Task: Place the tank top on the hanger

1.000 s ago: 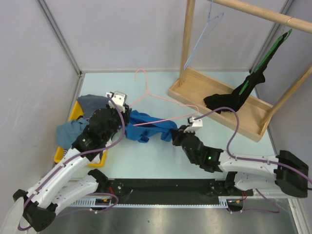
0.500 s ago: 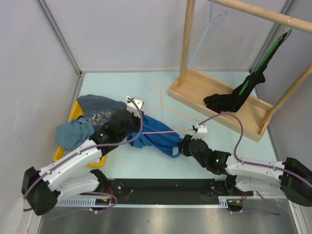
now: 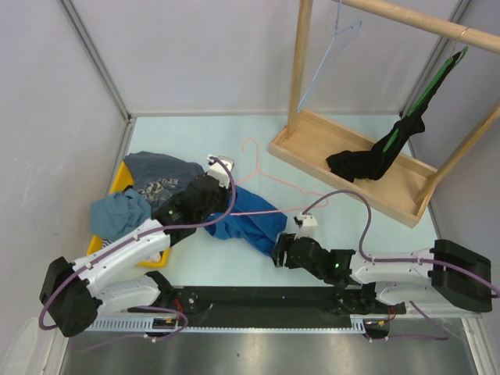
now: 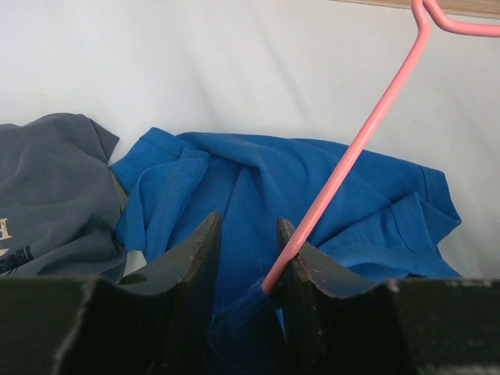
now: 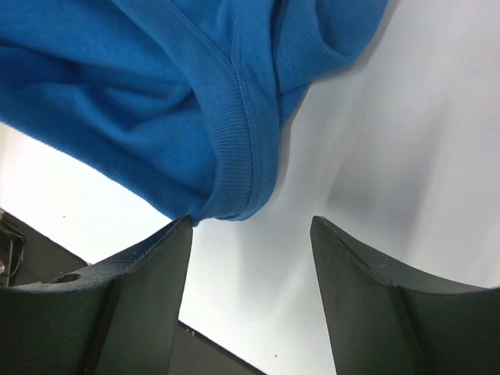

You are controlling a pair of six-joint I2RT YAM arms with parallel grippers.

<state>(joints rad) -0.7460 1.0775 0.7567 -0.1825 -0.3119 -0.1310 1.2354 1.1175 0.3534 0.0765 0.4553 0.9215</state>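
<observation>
At the tank top (image 3: 251,220), left end effector (image 4: 246,230) pinches the hanger (image 4: 364,133); right end effector (image 5: 251,224) spread wide.

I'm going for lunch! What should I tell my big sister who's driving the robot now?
Left fingers: shut on the hanger's wire, tank top cloth bunched between them too.
Right fingers: open, empty, beside the tank top's hem.
Tank top: crumpled on the table, hanger lying across it.
Done: hanger gripped.
To do: thread the hanger into the tank top, a strap on each shoulder.

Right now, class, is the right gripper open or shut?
Open: the right gripper shows a clear gap, nothing held between its fingers.
</observation>
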